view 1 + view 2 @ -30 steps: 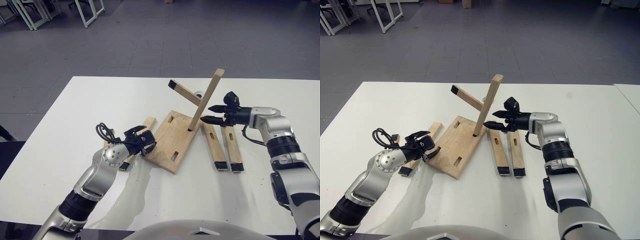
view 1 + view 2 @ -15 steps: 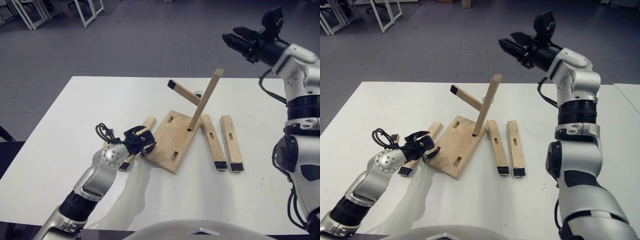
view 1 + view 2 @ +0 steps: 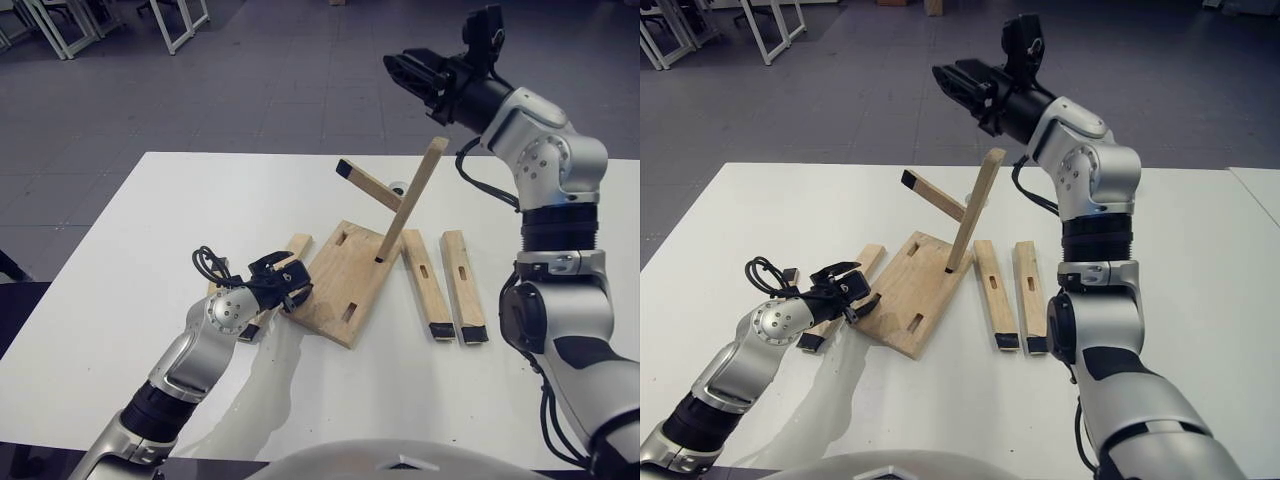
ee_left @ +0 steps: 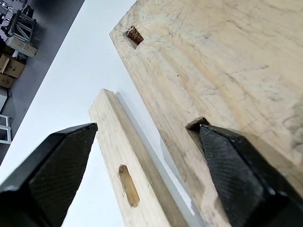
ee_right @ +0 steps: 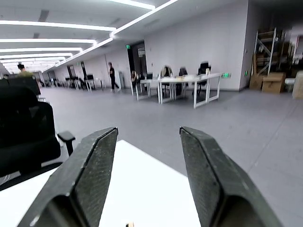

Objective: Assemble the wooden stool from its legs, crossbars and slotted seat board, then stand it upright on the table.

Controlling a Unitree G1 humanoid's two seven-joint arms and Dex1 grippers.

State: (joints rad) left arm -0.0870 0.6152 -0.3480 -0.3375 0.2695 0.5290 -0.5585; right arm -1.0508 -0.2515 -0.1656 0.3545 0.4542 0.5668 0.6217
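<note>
The slotted seat board (image 3: 340, 288) lies in the middle of the white table. One leg (image 3: 410, 200) stands tilted in a slot of the board, and a black-tipped crossbar (image 3: 370, 183) sticks out from it to the left. Two more legs (image 3: 424, 285) (image 3: 463, 285) lie side by side just right of the board. My left gripper (image 3: 293, 285) is open at the board's left edge, its fingers (image 4: 52, 175) spanning that edge and another leg (image 4: 123, 161) lying beside it. My right gripper (image 3: 400, 68) is open, high in the air above and behind the standing leg's top.
The table (image 3: 150, 220) has bare room on its left, front and far right. A small round grey object (image 3: 398, 187) sits behind the standing leg. A black cable loop (image 3: 205, 262) hangs at my left wrist. Grey floor lies beyond the far edge.
My right gripper left the standing leg's side low above the table, rose high, then swung left to above and behind the leg's top. My left gripper and the wooden parts stayed put.
</note>
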